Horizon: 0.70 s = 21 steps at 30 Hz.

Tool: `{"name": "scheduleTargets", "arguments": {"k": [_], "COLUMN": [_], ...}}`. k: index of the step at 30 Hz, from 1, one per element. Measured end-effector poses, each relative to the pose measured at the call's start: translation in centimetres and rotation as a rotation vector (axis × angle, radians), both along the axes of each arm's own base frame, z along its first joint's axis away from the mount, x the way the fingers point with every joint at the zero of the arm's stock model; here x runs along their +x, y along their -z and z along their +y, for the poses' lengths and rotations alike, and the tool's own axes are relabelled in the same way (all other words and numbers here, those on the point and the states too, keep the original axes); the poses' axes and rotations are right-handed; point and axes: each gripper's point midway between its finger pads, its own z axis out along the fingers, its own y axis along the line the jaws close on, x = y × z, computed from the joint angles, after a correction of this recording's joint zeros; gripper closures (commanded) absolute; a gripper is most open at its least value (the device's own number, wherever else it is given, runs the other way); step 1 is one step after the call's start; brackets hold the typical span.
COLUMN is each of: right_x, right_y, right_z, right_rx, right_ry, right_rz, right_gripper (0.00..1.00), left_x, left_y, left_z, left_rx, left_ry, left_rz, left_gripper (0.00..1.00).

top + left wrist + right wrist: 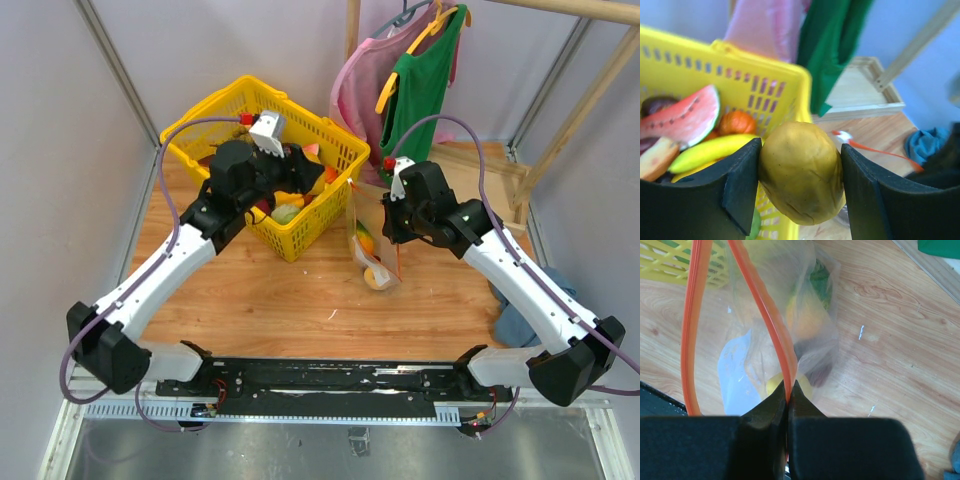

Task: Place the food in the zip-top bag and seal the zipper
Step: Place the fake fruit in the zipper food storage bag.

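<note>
My left gripper (800, 186) is shut on a yellow-brown potato-shaped toy food (801, 165) and holds it above the near right rim of the yellow basket (785, 82). In the top view this gripper (292, 186) is over the basket (200, 130). My right gripper (788, 396) is shut on the red-orange zipper (771, 315) and holds the clear zip-top bag (765, 340) up with its mouth open. The bag (368, 250) hangs right of the basket, beside my right gripper (393, 218). Inside it are a green-orange mango (807, 315), a yellow piece and a dark purple piece.
The basket holds a watermelon slice (685, 117), a banana (710, 152), an orange piece (737, 121) and more food. Pink and green clothes (420, 80) hang on a wooden rack at the back right. A blue cloth (520, 320) lies at the right edge.
</note>
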Motion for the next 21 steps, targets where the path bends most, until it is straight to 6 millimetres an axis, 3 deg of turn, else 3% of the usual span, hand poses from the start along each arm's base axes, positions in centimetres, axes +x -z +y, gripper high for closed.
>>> {"name": "scheduleTargets", "arguments": {"k": [5, 11, 21], "right_x": [0.0, 0.0, -0.1], "right_y": [0.0, 0.0, -0.1], "right_z": [0.0, 0.0, 0.2], "right_rx": [0.001, 0.004, 0.021], "right_ry": [0.002, 0.005, 0.010], "right_rz": [0.002, 0.004, 0.013], "right_gripper": [0.99, 0.99, 0.99], "left_x": [-3.8, -5.9, -10.5], "left_y": [-2.5, -4.2, -4.1], "left_z": [-2.2, -4.3, -8.9], "left_rx": [0.011, 0.010, 0.046], "left_ry": [0.105, 0.186, 0.391], "left_rz": [-0.183, -0.319, -0.520], "left_gripper": [0.99, 0.99, 0.99]}}
